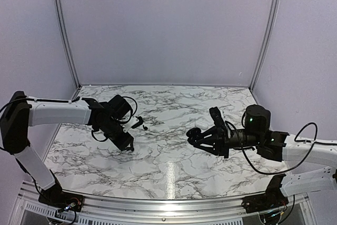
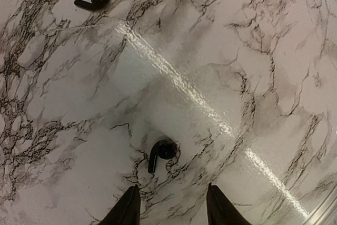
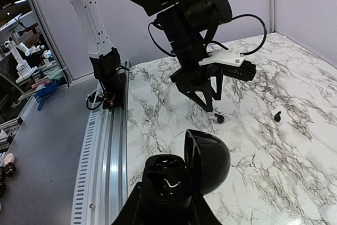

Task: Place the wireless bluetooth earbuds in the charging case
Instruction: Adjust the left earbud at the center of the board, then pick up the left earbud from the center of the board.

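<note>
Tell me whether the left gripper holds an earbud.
No: the left gripper is open and empty, and the nearest black earbud lies on the table just beyond its fingertips.

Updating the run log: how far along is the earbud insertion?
Done: black charging case is open, clamped in the right gripper. In hand: left gripper, open, hovers over one black earbud. Left: that earbud and the second black earbud lie on the marble table; neither is picked or seated.
</note>
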You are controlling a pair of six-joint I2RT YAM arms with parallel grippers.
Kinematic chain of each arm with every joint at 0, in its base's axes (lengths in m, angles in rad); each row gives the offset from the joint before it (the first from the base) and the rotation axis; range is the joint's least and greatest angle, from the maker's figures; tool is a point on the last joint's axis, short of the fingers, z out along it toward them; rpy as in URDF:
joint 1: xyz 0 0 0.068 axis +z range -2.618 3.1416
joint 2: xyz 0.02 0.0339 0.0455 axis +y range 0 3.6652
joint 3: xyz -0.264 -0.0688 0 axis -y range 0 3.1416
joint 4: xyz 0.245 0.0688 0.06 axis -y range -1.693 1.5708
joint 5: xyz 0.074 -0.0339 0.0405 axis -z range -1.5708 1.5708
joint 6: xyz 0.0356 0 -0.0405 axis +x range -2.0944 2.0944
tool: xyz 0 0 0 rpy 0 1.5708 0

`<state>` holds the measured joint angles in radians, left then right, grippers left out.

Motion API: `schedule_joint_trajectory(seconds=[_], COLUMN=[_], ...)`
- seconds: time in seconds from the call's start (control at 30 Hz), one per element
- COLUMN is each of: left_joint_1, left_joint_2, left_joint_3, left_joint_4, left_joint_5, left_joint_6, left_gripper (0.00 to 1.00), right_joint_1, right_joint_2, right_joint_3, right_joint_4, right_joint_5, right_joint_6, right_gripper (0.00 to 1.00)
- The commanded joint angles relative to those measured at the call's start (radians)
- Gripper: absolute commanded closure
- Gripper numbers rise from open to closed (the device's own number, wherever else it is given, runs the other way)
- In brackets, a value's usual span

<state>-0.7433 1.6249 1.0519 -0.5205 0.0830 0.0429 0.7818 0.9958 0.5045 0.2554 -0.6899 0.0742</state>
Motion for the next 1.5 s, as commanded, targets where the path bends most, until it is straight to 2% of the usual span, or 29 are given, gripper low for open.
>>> schedule_joint_trajectory(seconds=[0.0, 0.37, 0.67, 0.9, 1.17, 1.47], left_joint_1=[0.003, 0.012, 0.017, 0.019, 0.019, 0.019], left_joint_2=[0.064, 0.189, 0.27, 0.303, 0.316, 0.274], left_joint_3=[0.046, 0.156, 0.224, 0.222, 0.211, 0.202], left_joint_4=[-0.104, -0.173, -0.192, -0.204, -0.202, -0.174], left_joint_5=[0.006, 0.035, 0.022, -0.006, -0.015, -0.004], left_joint_6=[0.163, 0.298, 0.319, 0.326, 0.313, 0.27], left_gripper=[0.56, 0.6, 0.67, 0.74, 0.76, 0.93], right_joint_1=[0.028, 0.036, 0.036, 0.033, 0.033, 0.032], right_joint_2=[0.012, 0.02, 0.012, 0.026, 0.024, 0.03], right_joint_3=[0.024, 0.026, 0.023, 0.029, 0.029, 0.025], right_joint_4=[0.009, 0.012, 0.007, 0.009, 0.004, 0.016], right_joint_5=[-0.012, -0.017, -0.019, -0.019, -0.017, -0.007], right_joint_6=[-0.019, -0.029, -0.025, -0.03, -0.031, -0.032], right_gripper=[1.0, 1.0, 1.0, 1.0, 1.0, 1.0])
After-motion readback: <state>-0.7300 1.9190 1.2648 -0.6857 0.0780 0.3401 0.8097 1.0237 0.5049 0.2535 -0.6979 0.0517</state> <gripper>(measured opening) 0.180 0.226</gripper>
